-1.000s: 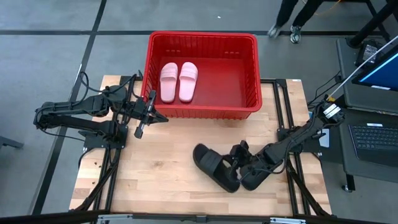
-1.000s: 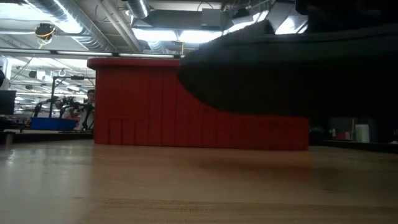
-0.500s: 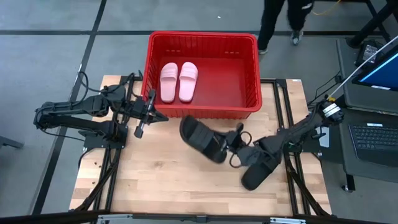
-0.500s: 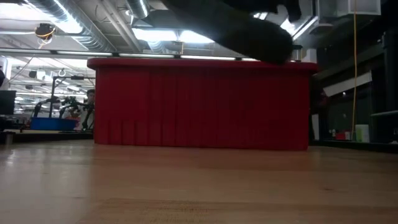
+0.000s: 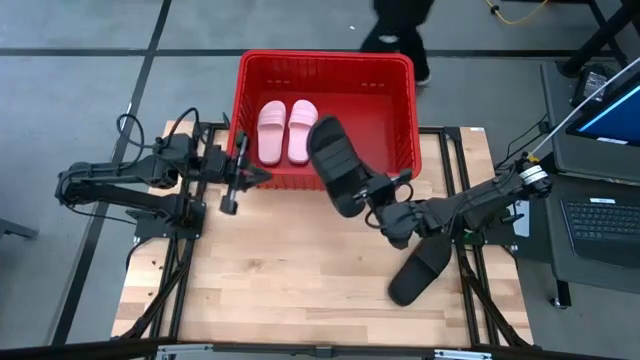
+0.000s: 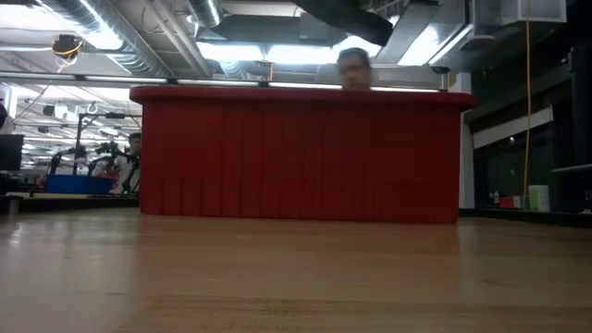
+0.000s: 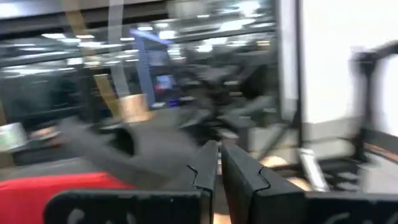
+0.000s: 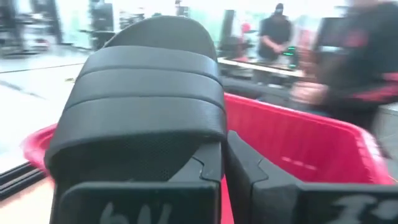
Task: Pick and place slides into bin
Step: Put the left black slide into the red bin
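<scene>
My right gripper [image 5: 373, 192] is shut on one black slide [image 5: 336, 162] and holds it in the air over the near rim of the red bin [image 5: 400, 70]. The slide also shows at the top of the low view [image 6: 356, 14]. Two pale pink slides [image 5: 288, 130] lie side by side, soles down, on the bin's floor at its left. The other black slide [image 5: 418, 272] lies on the table, right of centre. My left gripper [image 5: 240, 176] is shut and empty by the bin's near left corner. My right gripper pinches the black slide's broad strap [image 8: 186, 134] at one side end, between its two fingers [image 8: 208, 165]. The fingers come nearly level from the table's right side. The slide is lifted clear, tilted, its far end over the bin.
A person [image 5: 400, 30] walks past beyond the bin, and a head shows behind the bin in the low view [image 6: 351, 65]. Bare wooden table top [image 5: 270, 270] stretches across the near left. A laptop and stand [image 5: 600, 215] sit off the table's right edge.
My right gripper has picked one black slide up from the table beside the other. It has carried it up and toward the far edge, to above the bin's near rim. The second black slide has stayed on the table.
</scene>
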You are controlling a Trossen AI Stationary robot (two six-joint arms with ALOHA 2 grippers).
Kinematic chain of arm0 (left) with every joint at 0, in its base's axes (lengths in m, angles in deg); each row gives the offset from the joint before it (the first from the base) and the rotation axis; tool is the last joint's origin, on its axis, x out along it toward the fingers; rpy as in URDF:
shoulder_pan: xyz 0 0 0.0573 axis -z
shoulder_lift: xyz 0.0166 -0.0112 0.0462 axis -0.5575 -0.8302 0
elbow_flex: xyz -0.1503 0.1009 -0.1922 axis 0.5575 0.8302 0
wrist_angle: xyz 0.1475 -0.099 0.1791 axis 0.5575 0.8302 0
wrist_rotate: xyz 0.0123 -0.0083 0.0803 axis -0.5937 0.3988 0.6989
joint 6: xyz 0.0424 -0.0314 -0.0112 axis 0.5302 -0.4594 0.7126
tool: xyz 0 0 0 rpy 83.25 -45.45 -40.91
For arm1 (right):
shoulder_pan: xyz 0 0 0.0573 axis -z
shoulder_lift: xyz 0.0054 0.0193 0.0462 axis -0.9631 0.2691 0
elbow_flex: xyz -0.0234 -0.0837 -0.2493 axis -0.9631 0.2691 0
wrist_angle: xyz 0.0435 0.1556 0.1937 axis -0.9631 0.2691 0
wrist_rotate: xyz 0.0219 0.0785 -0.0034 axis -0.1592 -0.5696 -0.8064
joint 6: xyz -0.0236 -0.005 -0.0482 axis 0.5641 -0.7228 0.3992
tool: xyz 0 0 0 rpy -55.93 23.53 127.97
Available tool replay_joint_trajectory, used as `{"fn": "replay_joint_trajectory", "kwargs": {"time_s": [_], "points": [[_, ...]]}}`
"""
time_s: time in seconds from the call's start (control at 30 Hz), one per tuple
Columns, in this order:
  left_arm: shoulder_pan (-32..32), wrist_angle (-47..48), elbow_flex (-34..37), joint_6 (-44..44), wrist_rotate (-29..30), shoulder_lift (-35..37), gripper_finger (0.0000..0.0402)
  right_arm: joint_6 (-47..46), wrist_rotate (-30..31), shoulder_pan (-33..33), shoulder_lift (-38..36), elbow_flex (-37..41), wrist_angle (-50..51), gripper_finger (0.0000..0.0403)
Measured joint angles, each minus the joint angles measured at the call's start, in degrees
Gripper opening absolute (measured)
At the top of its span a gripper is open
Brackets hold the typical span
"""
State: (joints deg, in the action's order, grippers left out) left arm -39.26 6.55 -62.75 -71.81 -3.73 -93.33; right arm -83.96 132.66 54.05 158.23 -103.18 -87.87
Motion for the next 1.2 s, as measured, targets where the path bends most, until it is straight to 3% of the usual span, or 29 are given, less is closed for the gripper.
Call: {"fn": "replay_joint_trajectory", "kwargs": {"time_s": [0.1,0.5,0.77,0.97,1.2], "points": [[1.63,-1.71,0.0,2.57,8.02,-1.93,0.003,-0.06,1.42,-0.02,0.0,-0.12,0.02,0.0008],[9.61,-10.69,0.0,18.61,18.05,-11.34,0.0099,-3.16,1.89,1.73,0.33,-0.12,-0.75,0.0008],[16.12,-16.91,0.0,32.8,32.94,-15.25,0.0146,-4.69,0.65,3.8,0.33,-0.12,-0.9,0.0008],[17.19,-20.8,-2.16,36.49,43.74,-19.89,0.0177,-4.83,-1.4,5.12,0.33,-0.12,-0.99,0.0008],[17.21,-20.55,-7.97,38.29,45.64,-26.66,0.0184,-5.11,-2.76,5.89,0.35,-0.12,-1.3,0.0008]]}}
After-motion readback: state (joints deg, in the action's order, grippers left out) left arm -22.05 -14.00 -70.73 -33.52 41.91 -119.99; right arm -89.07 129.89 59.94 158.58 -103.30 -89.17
